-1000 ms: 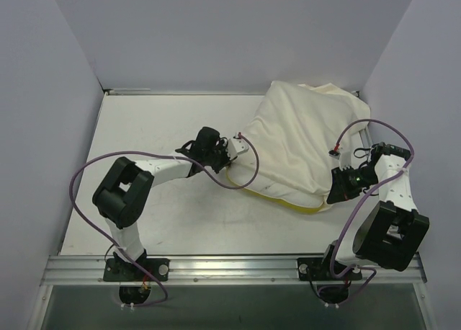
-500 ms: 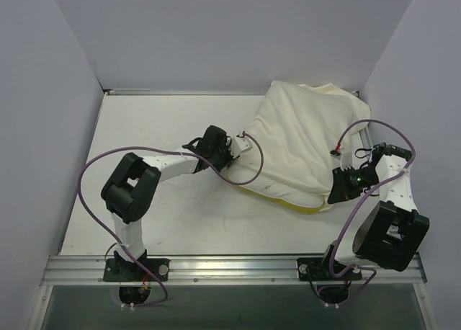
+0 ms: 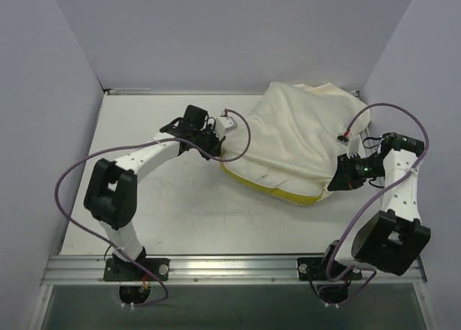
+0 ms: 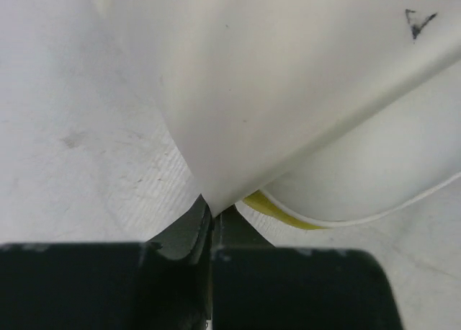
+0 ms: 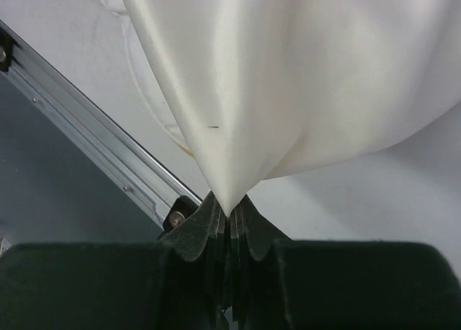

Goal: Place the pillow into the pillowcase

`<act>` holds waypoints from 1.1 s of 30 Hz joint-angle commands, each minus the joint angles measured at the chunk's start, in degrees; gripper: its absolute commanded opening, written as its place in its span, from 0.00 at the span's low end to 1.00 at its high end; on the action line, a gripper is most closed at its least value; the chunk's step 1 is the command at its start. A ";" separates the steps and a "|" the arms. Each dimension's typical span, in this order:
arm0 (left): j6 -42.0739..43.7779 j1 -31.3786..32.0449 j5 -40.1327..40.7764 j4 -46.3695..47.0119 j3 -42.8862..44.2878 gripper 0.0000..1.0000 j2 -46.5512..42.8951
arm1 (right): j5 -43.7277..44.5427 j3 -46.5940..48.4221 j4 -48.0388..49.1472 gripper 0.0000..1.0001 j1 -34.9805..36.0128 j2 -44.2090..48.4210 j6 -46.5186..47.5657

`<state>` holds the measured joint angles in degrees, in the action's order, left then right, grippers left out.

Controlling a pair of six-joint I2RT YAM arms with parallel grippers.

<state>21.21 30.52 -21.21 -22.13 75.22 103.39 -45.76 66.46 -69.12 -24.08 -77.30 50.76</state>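
The cream pillowcase (image 3: 302, 139) lies over the pillow at the back right of the table. Only the pillow's yellow-banded near edge (image 3: 277, 193) sticks out from under it. The yellow band also shows in the left wrist view (image 4: 277, 207) under the cloth (image 4: 288, 78). My left gripper (image 3: 225, 153) is shut on the pillowcase's left corner; its tips meet at the cloth (image 4: 215, 213). My right gripper (image 3: 338, 182) is shut on the pillowcase's right corner, the cloth (image 5: 288, 78) pulled to a point between its tips (image 5: 229, 215).
Grey walls close in the table (image 3: 158, 200) on three sides. A metal rail (image 3: 230, 265) runs along the near edge. It also shows in the right wrist view (image 5: 86, 121). Purple cables loop off both arms.
My left gripper has swung back and left with the pillowcase corner. My right gripper has moved slightly back. More of the pillow's yellow edge shows now.
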 commanded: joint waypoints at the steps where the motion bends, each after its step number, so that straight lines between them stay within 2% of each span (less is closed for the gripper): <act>1: -5.38 -6.16 -11.21 -12.38 11.41 0.00 -15.11 | -9.68 10.23 -12.68 0.00 -0.97 4.87 -1.98; 6: -9.78 -11.44 -13.76 -19.17 20.90 0.00 -21.81 | -16.28 24.13 -15.43 0.00 -3.60 6.72 -8.81; 10: -15.39 -15.40 -15.25 -18.74 28.39 0.00 -24.47 | -20.77 38.11 -15.52 0.00 -6.86 5.24 -16.56; 11: -16.11 -16.28 -15.52 -18.74 29.97 0.00 -24.90 | -22.25 44.22 -15.34 0.00 -7.65 4.79 -18.05; 15: -17.87 -17.69 -15.53 -17.78 37.62 0.00 -25.43 | -24.64 58.04 -12.63 0.00 -9.40 2.42 -27.80; 19: -20.15 -20.23 -13.42 -14.44 46.13 0.00 -25.00 | -24.73 61.34 0.62 0.00 -11.86 5.30 -42.12; 23: -24.99 -24.89 -9.56 -8.64 56.67 0.00 -24.56 | -24.73 58.62 28.11 0.00 -17.05 9.96 -64.84; 26: -25.08 -25.60 -3.50 -3.55 58.72 0.00 -26.22 | -23.25 56.86 45.23 0.00 -21.44 12.34 -75.52; 28: -24.38 -25.51 -0.33 -0.38 59.34 0.00 -26.93 | -21.93 57.81 52.38 0.00 -22.59 12.26 -82.30; 33: -21.75 -25.60 5.21 0.07 62.50 0.00 -27.19 | -11.21 64.49 55.15 0.00 -23.47 9.10 -88.19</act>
<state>-3.29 8.29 -33.58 -30.52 134.78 76.44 -72.97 129.40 -24.67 -45.28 -62.67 -28.64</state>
